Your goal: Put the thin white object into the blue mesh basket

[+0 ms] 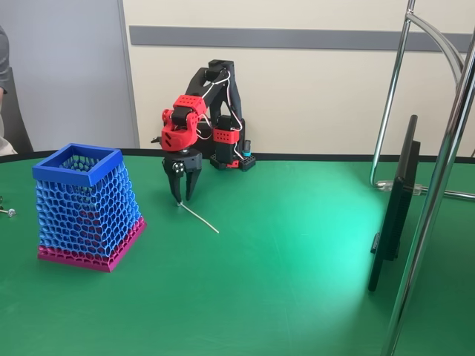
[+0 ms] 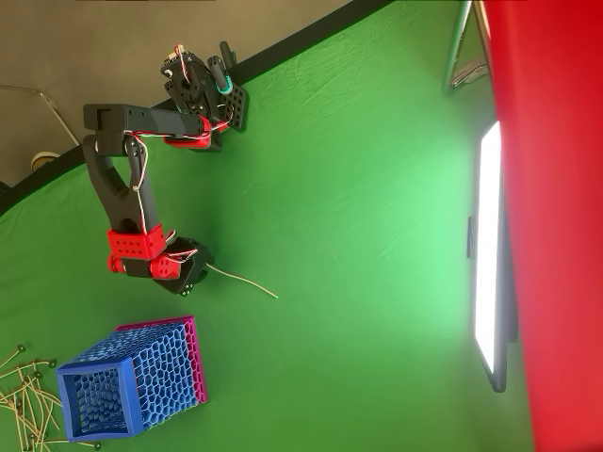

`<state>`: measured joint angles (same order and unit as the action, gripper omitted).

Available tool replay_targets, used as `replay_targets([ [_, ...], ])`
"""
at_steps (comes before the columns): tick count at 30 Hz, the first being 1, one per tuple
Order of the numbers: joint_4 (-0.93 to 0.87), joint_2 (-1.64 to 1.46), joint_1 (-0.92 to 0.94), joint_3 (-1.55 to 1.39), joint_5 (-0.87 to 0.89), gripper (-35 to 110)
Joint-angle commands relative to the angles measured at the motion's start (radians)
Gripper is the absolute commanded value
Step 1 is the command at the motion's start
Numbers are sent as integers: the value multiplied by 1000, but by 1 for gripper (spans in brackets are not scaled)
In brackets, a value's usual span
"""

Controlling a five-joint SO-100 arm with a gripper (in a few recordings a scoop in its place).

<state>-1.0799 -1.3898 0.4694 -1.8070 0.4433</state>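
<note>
Gripper [image 1: 182,194] on my red-and-black arm points straight down at the green table [image 1: 297,252], its black fingers drawn close together at the tips but still part open at one end of the thin white flexible strip [image 1: 200,218]. From the fixed view I see the strip's near end at the open fingertips, just off or at the cloth, I cannot tell which, while the rest trails away from the blue mesh basket, down onto the table. In the overhead view the gripper [image 2: 188,273] hides the near end, and the strip [image 2: 243,282] runs out from under it as a pale curved line on the green surface.

I take the tapered square blue honeycomb-mesh basket [image 1: 87,204] with its solid blue rim and magenta-pink base as my landmark. It stands upright on the table, and the gripper hangs just beside it on its right in the fixed view, apart from the mesh. In the overhead view the basket [image 2: 132,381] sits below the gripper, with a scatter of pale thin sticks [image 2: 24,400] lying on the table against its far side from the arm.
</note>
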Motion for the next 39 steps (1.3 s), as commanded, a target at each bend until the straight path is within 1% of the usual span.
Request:
replay_targets([
  [1,-2,0,14,37,-14,14],
  [24,-2,107,-2,87,-8,13],
  [31,-2,126,0,101,-11,8],
  [39,15,94,-12,100,-46,5],
])
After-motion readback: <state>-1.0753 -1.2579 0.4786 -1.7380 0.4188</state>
